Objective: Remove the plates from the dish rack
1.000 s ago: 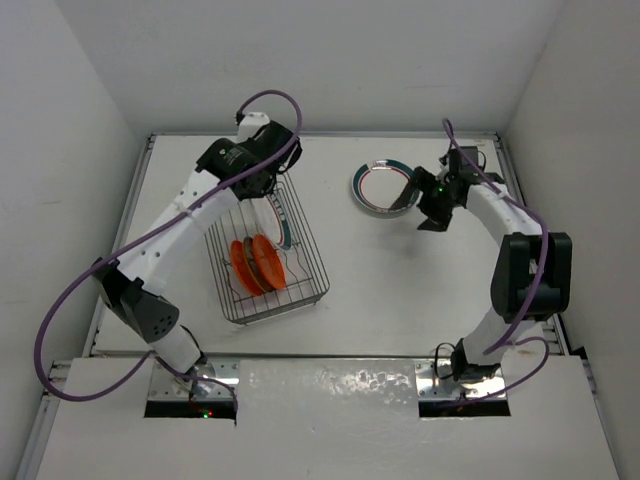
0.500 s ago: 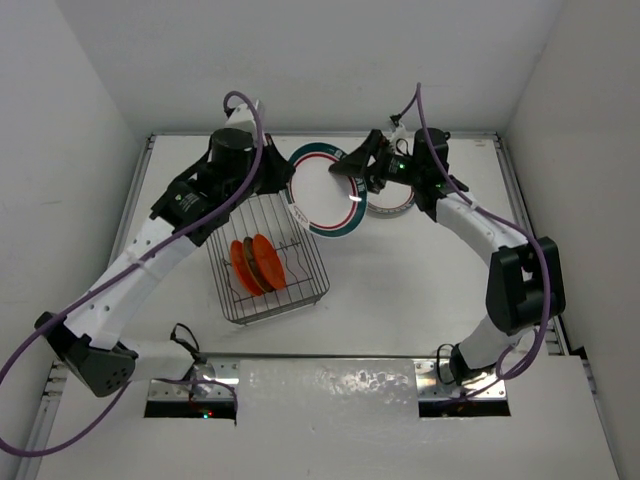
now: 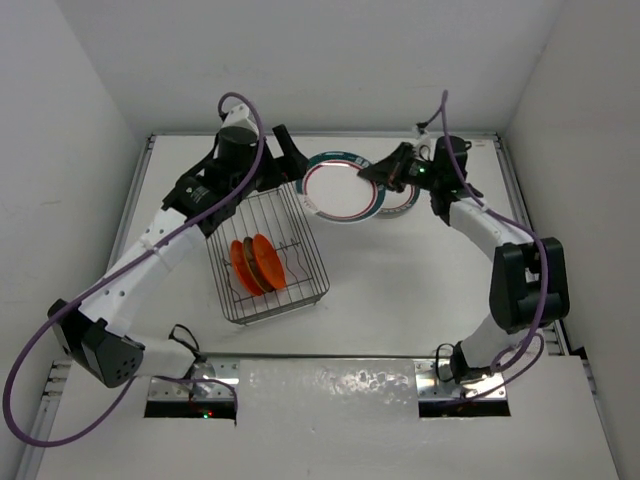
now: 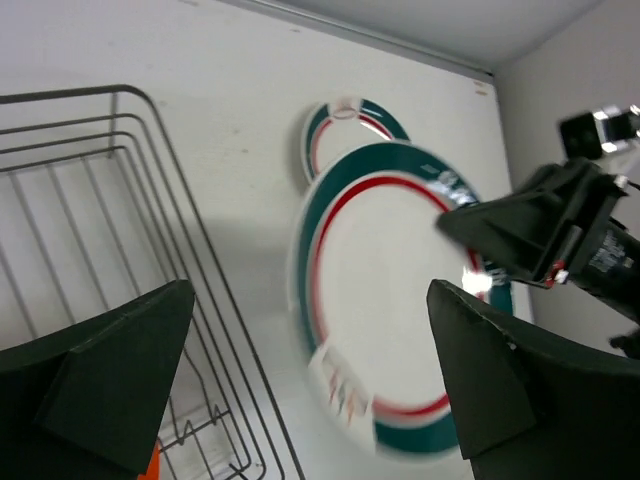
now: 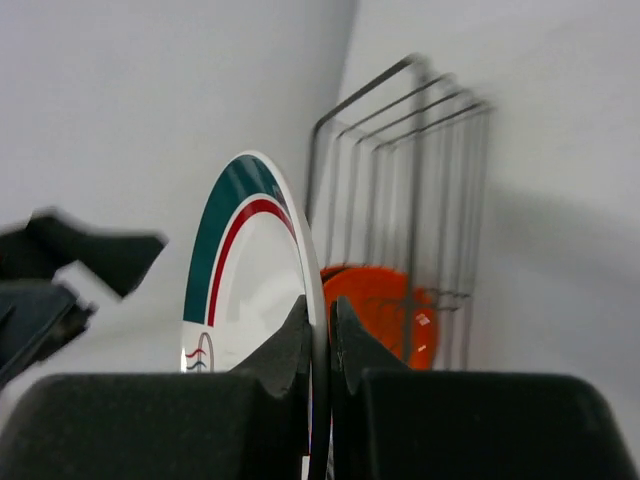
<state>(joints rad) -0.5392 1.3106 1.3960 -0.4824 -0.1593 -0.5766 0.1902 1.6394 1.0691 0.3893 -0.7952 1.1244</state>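
A white plate with a green and red rim [image 3: 343,190] hangs above the table between the two arms, just right of the dish rack [image 3: 300,245]. My right gripper [image 3: 377,172] is shut on its right rim; in the right wrist view the fingers [image 5: 300,345] pinch the rim of the plate [image 5: 240,290]. My left gripper [image 3: 292,155] stands open, apart from the plate's left edge, with the plate [image 4: 400,300] beyond its fingertips [image 4: 120,370]. Two orange plates [image 3: 256,264] stand upright in the rack. A second banded plate [image 3: 405,200] lies flat on the table, partly under the held one.
The wire rack [image 4: 100,200] sits at the table's left middle, its far half without plates. White walls enclose the table at the back and on both sides. The right arm's elbow [image 3: 528,270] stands at the right edge.
My left gripper has opened and let go of the banded plate. My right gripper has shut on its rim, and the plate has shifted right, over the plate on the table.
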